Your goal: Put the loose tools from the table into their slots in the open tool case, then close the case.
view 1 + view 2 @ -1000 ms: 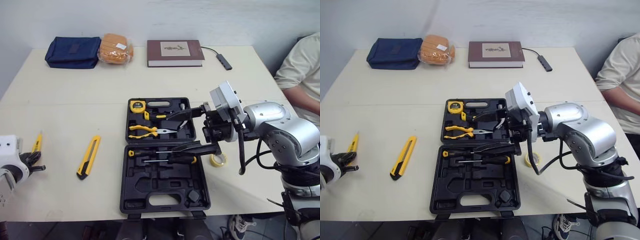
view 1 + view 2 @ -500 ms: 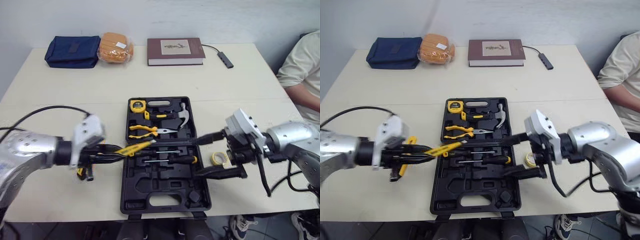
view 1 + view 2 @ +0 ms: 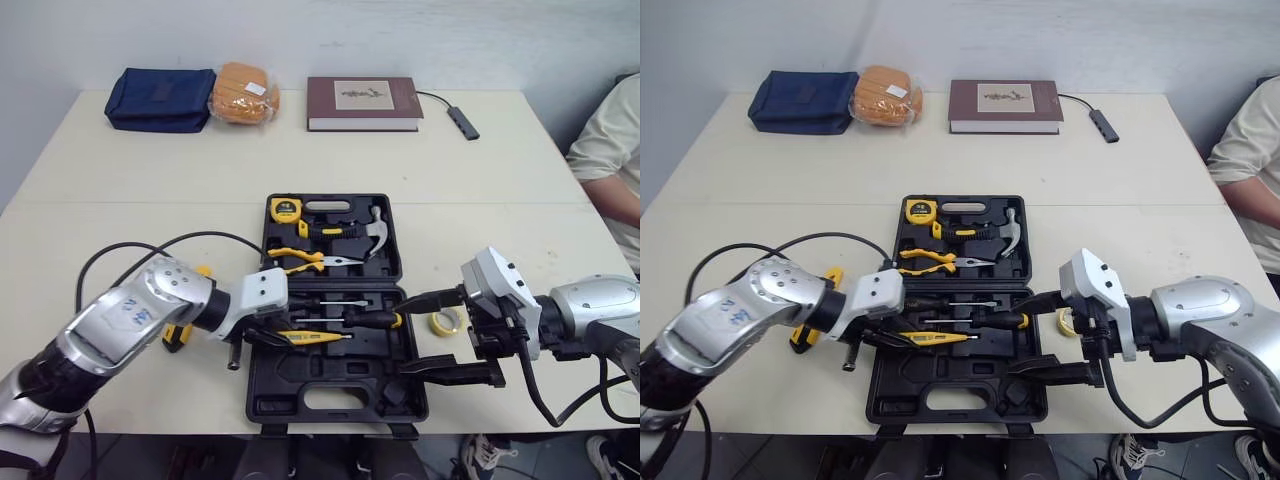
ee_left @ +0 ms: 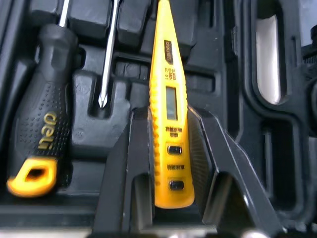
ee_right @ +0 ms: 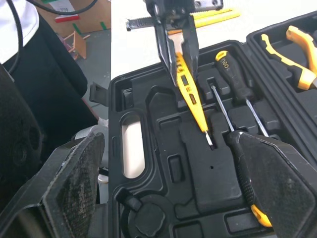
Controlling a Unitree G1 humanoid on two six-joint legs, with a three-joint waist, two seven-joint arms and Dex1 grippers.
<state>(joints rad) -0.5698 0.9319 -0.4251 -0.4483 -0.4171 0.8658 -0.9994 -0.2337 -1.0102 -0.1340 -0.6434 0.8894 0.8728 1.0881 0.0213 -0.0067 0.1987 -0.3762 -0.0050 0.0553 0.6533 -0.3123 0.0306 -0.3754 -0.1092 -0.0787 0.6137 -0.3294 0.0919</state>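
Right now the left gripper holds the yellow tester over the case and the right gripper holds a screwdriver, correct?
No. The right gripper holds nothing; its fingers are spread open at the case's edge, as the left eye view shows. The left gripper does hold the yellow tester over the case.

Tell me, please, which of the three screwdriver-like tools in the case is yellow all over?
The tester, gripped by the left gripper. The two screwdrivers lying beside it in their slots have black handles with only the ends yellow.
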